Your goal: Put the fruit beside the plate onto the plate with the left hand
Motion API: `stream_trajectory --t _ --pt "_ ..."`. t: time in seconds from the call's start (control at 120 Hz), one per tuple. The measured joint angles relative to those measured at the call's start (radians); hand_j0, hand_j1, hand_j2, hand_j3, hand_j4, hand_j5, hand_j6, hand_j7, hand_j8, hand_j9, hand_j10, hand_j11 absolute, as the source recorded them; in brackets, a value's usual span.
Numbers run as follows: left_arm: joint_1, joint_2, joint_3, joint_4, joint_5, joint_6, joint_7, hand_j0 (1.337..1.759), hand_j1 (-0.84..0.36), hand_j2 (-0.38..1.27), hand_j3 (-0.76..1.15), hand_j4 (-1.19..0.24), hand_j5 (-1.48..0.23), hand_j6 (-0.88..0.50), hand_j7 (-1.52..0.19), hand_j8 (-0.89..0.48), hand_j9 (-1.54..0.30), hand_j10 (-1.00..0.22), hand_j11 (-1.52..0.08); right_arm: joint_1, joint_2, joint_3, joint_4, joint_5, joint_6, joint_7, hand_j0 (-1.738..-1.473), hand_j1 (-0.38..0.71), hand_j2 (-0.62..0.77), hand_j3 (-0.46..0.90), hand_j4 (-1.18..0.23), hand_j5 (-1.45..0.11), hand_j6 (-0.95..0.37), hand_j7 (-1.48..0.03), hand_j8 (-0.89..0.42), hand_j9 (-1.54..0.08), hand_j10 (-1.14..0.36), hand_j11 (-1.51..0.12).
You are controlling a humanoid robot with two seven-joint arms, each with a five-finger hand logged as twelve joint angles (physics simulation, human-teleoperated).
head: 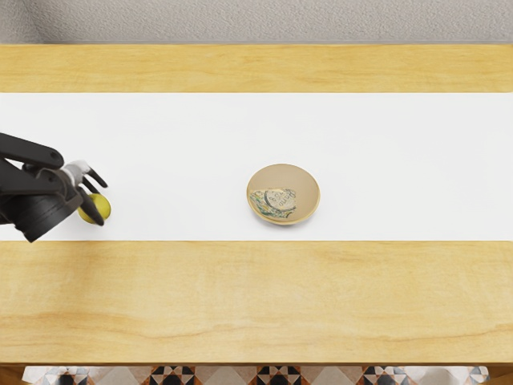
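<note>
**pix_watcher:** While I'm squinting at this head view, can somebody sanity-check me on where the fruit (99,207) is? I see a small yellow round thing way over at the left end of the white runner (256,128), closer to the runner's front edge than its back one.

**benchbot_dan:** Yep, that's it. It's right up against the left robot hand (84,196), which comes in on a black arm (28,188) from the left edge. Part of the hand sits in front of the fruit, so only a piece of the yellow shows.

**pix_watcher:** So is it gripped or not?

**benchbot_dan:** Honestly can't tell. The hand overlaps it from this angle, but the view doesn't settle whether it's closed around the fruit or just parked against it. I also can't say if the fruit is resting on the cloth or lifted off it a bit.

**pix_watcher:** And the plate (282,175)?

**benchbot_dan:** Roughly mid-runner, a touch right of centre. It's tan with a greenish pattern inside. The fruit is well apart from it, off to its left, with plain white runner between them, so it's not on the plate.

**pix_watcher:** Rest of the scene?

**benchbot_dan:** Light wooden table (256,297), with the runner lying left to right across it. Patterned floor tiles (272,375) peek out along the bottom edge.
</note>
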Motion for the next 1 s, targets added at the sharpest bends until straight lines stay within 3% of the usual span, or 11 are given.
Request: stream_trajectory --t 0.308,0.65,0.808,1.0 --pt "0.011 0.002 0.004 0.003 0.003 -0.001 -0.001 1.654 -0.22 0.04 0.0 -0.49 -0.67 -0.49 -0.68 -0.49 -0.68 -0.49 -0.68 0.0 0.0 0.0 0.0 0.0 0.0 0.0 -1.658 -0.31 -0.01 0.0 -0.04 -0.05 -0.04 -0.05 -0.04 -0.05 -0.04 -0.05" --pt "0.011 0.001 0.004 0.003 0.007 -0.006 0.001 1.645 -0.29 0.1 0.0 -0.56 -0.86 -0.35 -0.85 -0.39 -0.86 -0.56 -0.87 0.0 0.0 0.0 0.0 0.0 0.0 0.0 -1.658 -0.31 -0.01 0.0 -0.04 -0.05 -0.04 -0.05 -0.04 -0.05 -0.04 -0.05" --pt "0.006 0.002 0.001 0.002 0.002 -0.004 0.001 1.65 -0.29 0.27 0.0 -0.62 -0.86 -0.41 -0.86 -0.44 -0.87 -0.61 -0.87 0.0 0.0 0.0 0.0 0.0 0.0 0.0 -1.658 -0.31 -0.01 0.0 -0.04 -0.05 -0.04 -0.05 -0.04 -0.05 -0.04 -0.05" --pt "0.003 0.002 0.0 0.002 0.001 -0.004 0.001 1.654 -0.29 0.33 0.0 -0.64 -0.86 -0.43 -0.86 -0.47 -0.87 -0.63 -0.87 0.0 0.0 0.0 0.0 0.0 0.0 0.0 -1.658 -0.31 -0.01 0.0 -0.04 -0.05 -0.04 -0.05 -0.04 -0.05 -0.04 -0.05"
